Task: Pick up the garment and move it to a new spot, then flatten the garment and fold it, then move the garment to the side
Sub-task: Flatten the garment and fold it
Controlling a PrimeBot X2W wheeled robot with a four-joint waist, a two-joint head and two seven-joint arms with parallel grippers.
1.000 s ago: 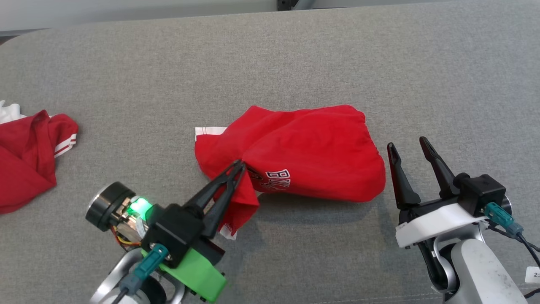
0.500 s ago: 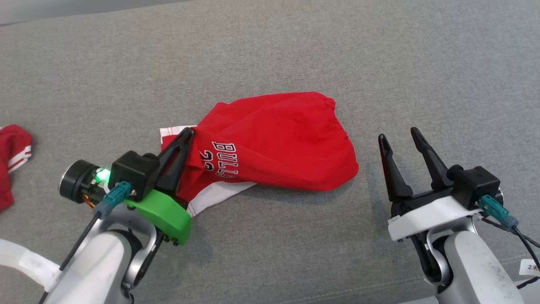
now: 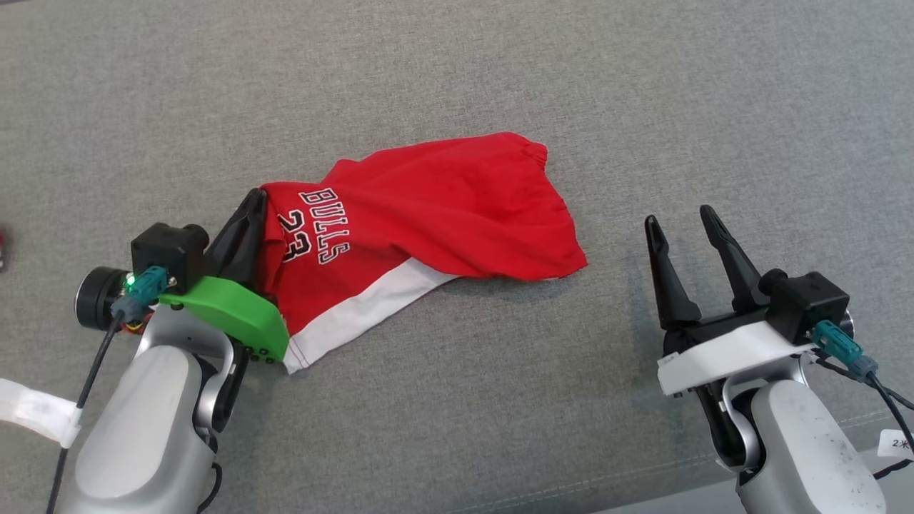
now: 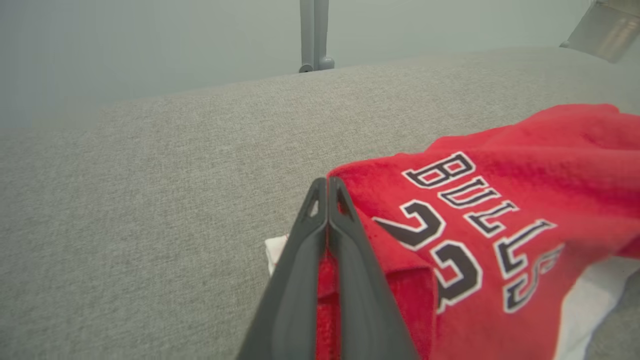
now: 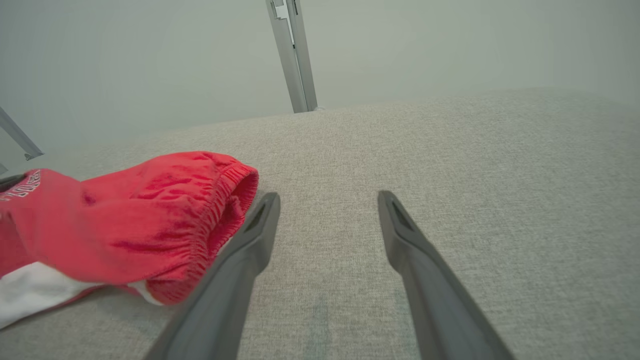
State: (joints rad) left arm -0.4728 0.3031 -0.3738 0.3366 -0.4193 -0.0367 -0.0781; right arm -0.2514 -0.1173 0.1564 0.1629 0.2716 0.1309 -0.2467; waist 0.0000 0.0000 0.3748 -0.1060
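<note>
Two claws in play. The left claw (image 3: 255,200) has its fingers pressed together on the left edge of the red garment (image 3: 443,207), pinching a fold of cloth right beside the BULLS 23 lettering (image 3: 318,228). From there the garment spreads out to the right across the gray surface (image 3: 457,64). It has a white band (image 3: 364,308) along the near edge and a gathered waistband (image 3: 535,151) at the far right corner. The right claw (image 3: 678,218) sits near right, fingers spread apart with nothing between them, close to the garment's right end but not touching it.
</note>
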